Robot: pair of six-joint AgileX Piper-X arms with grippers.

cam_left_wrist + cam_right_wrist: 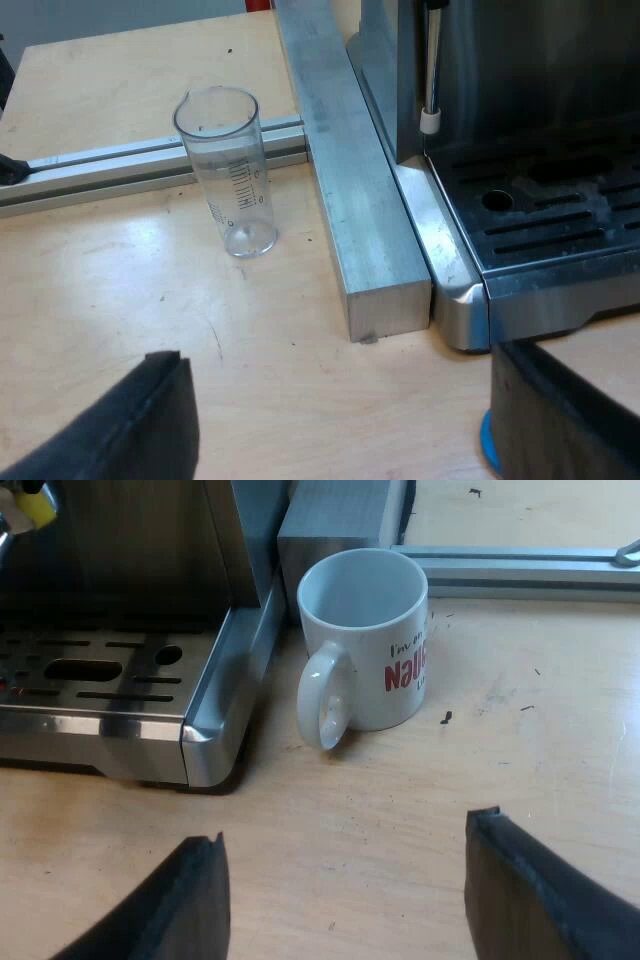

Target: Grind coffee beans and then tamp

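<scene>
The steel espresso machine [560,215] stands on the wooden bench [120,300]. From my left arm I look onto its slotted drip tray [560,230] and the thin steam wand with a white tip [432,80] above it. A small blue rounded edge [487,440] lies on the bench, touching or almost touching one finger of my left pincer [350,440]. It may be the blue tamper, but I cannot tell for sure. A square grey aluminium bar [350,200] lies along the machine's side, and near it stands a clear, empty measuring glass [228,175], upright. My left pincer is released, fingers wide apart, holding nothing.

From my right arm, the machine's tray corner [205,735] is just beside a white ceramic mug with red letters [365,640], upright and empty. My right pincer [345,900] is also released and empty.

I judge the task is not yet begun. Grinding asks for the machine's upper front, so I should raise both wrists slowly and straight. The glass and the mug would tip easily, so I keep clear of them. I would close the fingers only when they are square to what I take.
</scene>
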